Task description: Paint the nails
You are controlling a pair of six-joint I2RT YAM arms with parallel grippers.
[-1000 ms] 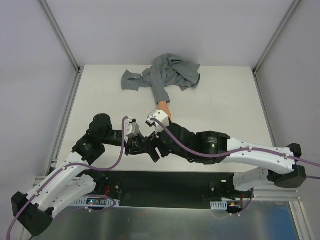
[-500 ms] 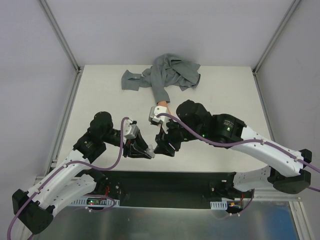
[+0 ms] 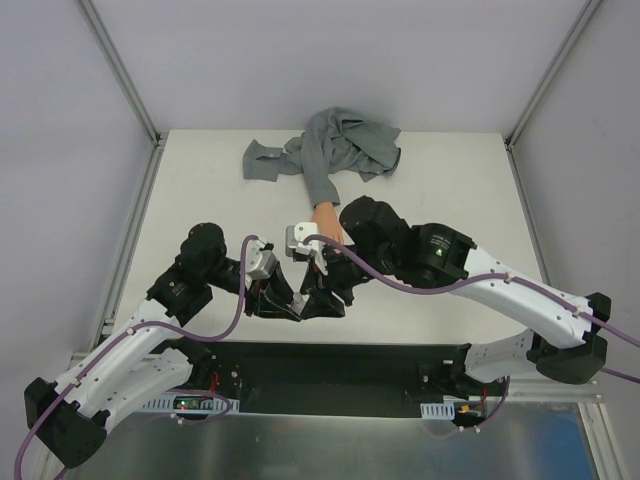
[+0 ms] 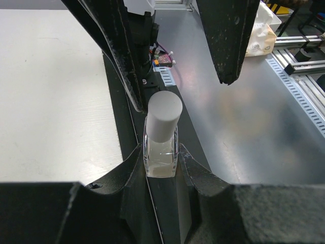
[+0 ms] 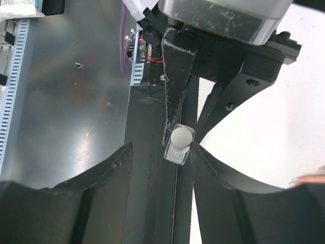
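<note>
A small clear bottle with a white round cap is held upright between my left gripper's fingers, over the table's near edge. The left gripper is shut on it. My right gripper is open and points down at the bottle, its fingers either side of the cap, the right finger closest. In the top view the right gripper meets the left one. The peach mannequin hand with its grey sleeve lies behind; its nails are hidden under my right arm.
The grey sleeve bunches into a cloth heap at the table's back centre. A black rail and a metal shelf run along the near edge below both grippers. White walls with aluminium posts enclose the table.
My right arm has lifted off its low reach across the left gripper, swung back, then brought its open gripper left onto the bottle. The left gripper has held the bottle almost still.
</note>
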